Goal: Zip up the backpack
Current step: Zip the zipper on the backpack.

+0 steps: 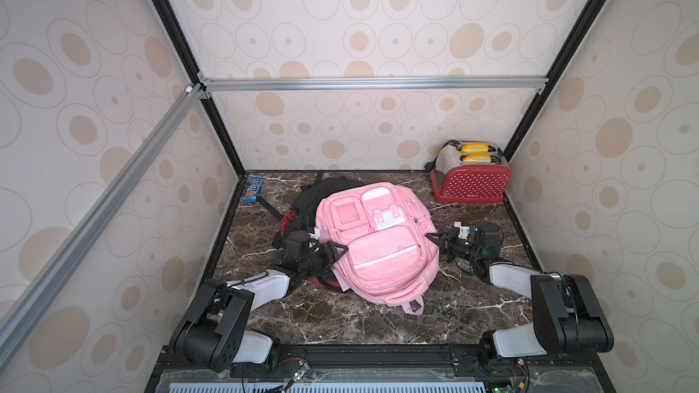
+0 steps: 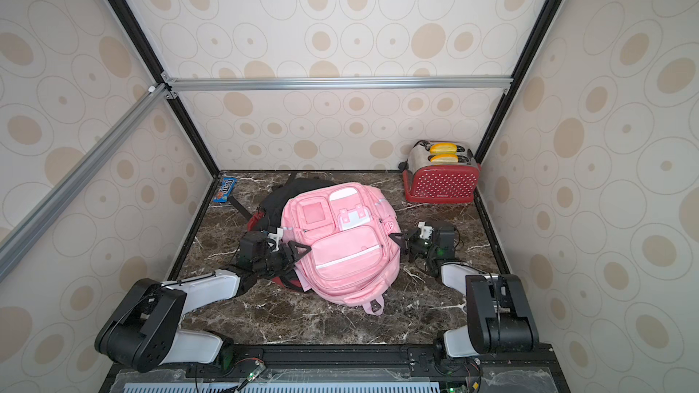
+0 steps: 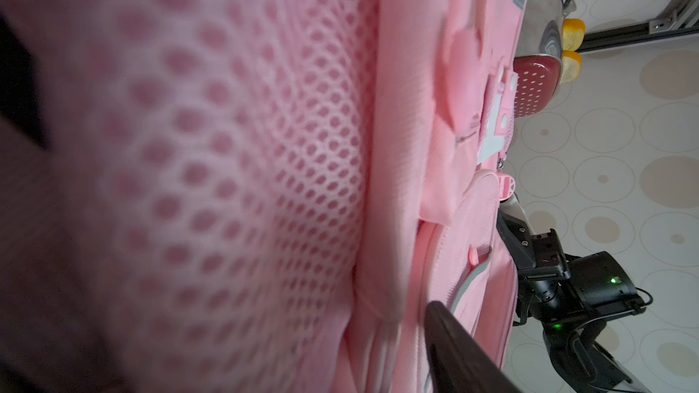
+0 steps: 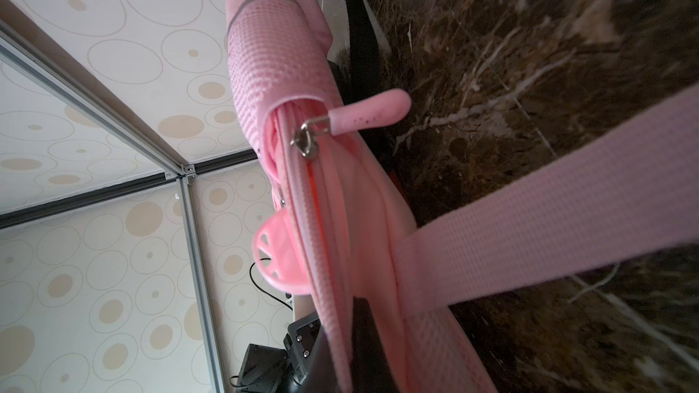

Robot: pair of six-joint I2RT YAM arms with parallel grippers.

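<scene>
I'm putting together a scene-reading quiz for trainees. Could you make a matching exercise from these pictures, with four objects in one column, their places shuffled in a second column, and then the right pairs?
Things:
1. pink backpack
2. red toaster
3. blue candy packet
4. yellow bread pieces

Places:
A. far left corner of the table
B. standing in the toaster's slots
C. middle of the table, lying partly on a dark bag
D. far right corner of the table

Pairs: 1-C, 2-D, 3-A, 4-B
</scene>
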